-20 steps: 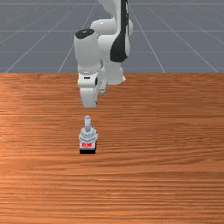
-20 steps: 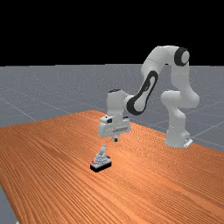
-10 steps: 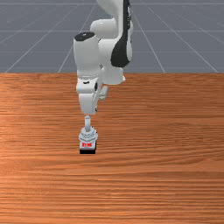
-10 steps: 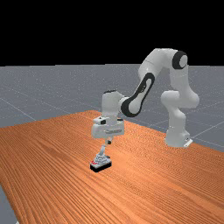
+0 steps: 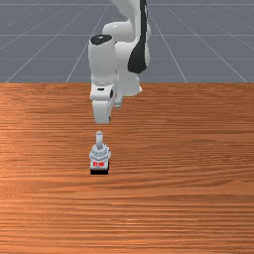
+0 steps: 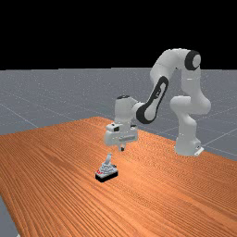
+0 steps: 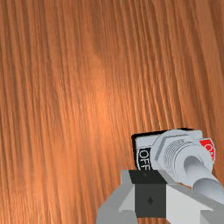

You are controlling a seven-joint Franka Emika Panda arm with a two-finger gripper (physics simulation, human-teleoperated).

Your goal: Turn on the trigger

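Hanging above the table (image 6: pixel 55 171): gripper (image 6: pixel 122 149), fingertips together

Far view: it is just beyond and higher than the switch's lever (image 6: pixel 109 159), which leans away from the red mark.

Front view: the switch (image 5: pixel 99 158) sits left of centre, below the hand.

Wrist view: OFF (image 7: pixel 144 159) lies beside the fingers (image 7: pixel 150 192).

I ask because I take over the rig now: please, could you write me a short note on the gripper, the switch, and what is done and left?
Gripper: shut, empty, above the table, apart from the lever.
Switch: on the table. Its lever seems to lean away from the red ON label.
Done: gripper near the switch.
Left: probably push the lever toward ON, then check it.
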